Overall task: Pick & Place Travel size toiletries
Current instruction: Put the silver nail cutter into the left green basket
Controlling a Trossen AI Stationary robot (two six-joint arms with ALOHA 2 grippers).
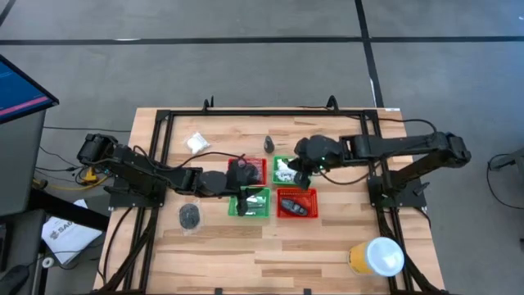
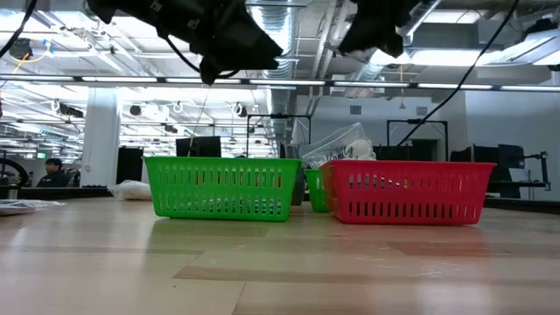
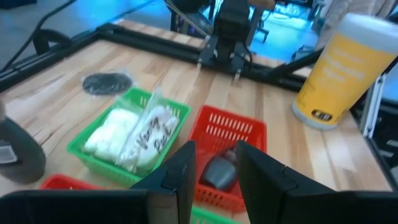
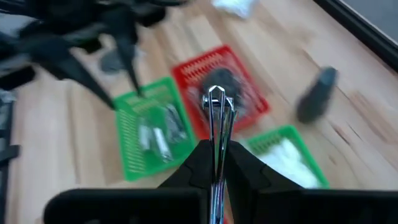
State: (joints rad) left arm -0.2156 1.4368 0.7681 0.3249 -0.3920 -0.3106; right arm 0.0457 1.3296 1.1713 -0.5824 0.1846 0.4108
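Overhead, right end effector (image 4: 214, 134) pinches silver tube (image 4: 215, 106) above baskets.

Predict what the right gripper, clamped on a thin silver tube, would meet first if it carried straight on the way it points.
Probably the red basket holding a dark coiled piece; the right gripper and its silver tube point at it, though depth is unclear.

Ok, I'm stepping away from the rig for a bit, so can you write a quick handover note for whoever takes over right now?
Right gripper: shut on a thin silver tube, held above the baskets.
Left gripper: open and empty, above the four baskets.
Done: silver tubes are in one green basket, white packets in the other green basket, a black coil in one red basket, and a dark bottle in the other red basket.
Left: place the held tube, probably with the other tubes. Loose on the table are a white packet, a dark bottle and a black coil.
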